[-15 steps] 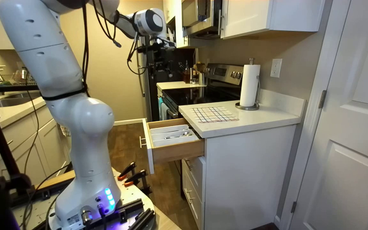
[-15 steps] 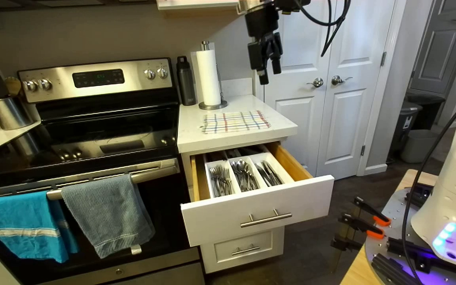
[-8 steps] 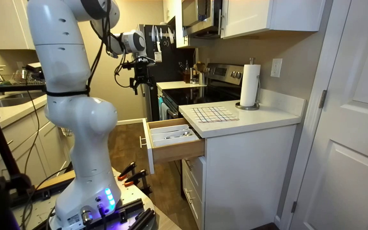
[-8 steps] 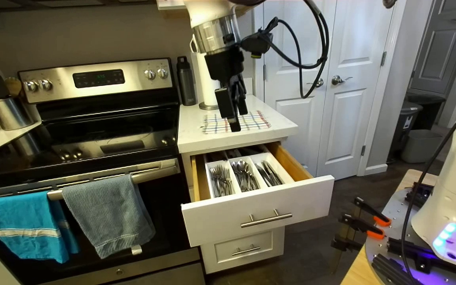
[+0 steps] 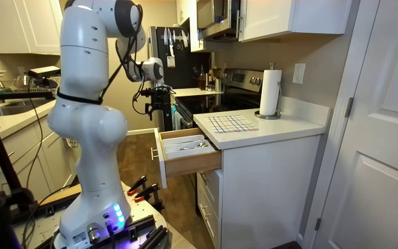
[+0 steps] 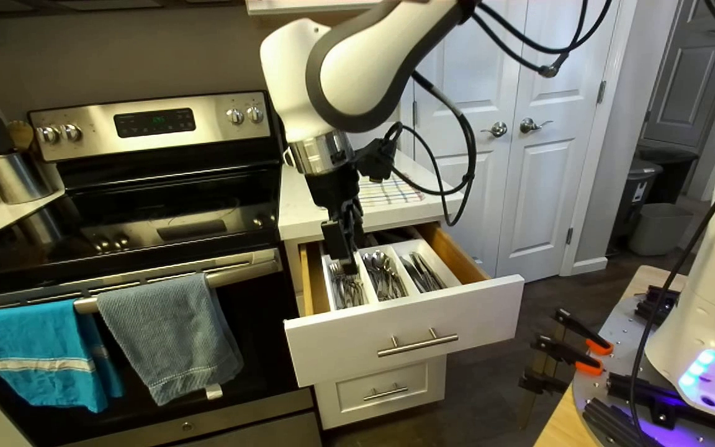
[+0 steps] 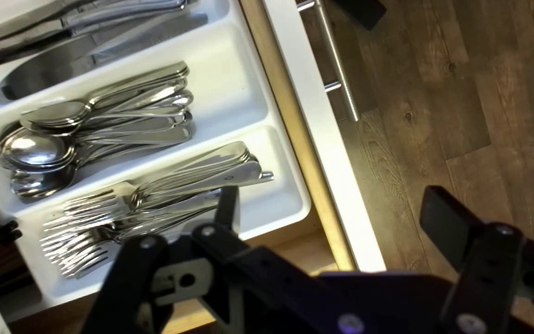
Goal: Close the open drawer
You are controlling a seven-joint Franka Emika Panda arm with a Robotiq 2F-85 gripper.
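Observation:
The drawer (image 5: 193, 164) stands pulled out of the cabinet in both exterior views. Its white front panel (image 6: 357, 338) has a bar handle (image 6: 418, 344). Inside, a white tray holds forks (image 7: 104, 227), spoons (image 7: 40, 148) and knives (image 7: 63, 55). My gripper (image 6: 346, 248) points down above the drawer's fork side; it also shows in an exterior view (image 5: 159, 114). In the wrist view the gripper (image 7: 329, 208) is wide open and empty. One finger appears over the forks, the other over the floor beyond the front panel, whose top edge (image 7: 332, 153) runs between them. No contact is visible.
The countertop (image 5: 240, 138) above the drawer holds a checked cloth (image 5: 231, 123) and a paper towel roll (image 5: 270, 91). The stove (image 6: 165, 217) with hanging towels (image 6: 171, 335) stands beside the drawer. Lower drawers (image 6: 382, 391) are below. Clamps (image 6: 562, 354) stick out near my base.
My gripper has come down from high above the counter to over the drawer, moving toward the stove side in an exterior view. The drawer has not moved.

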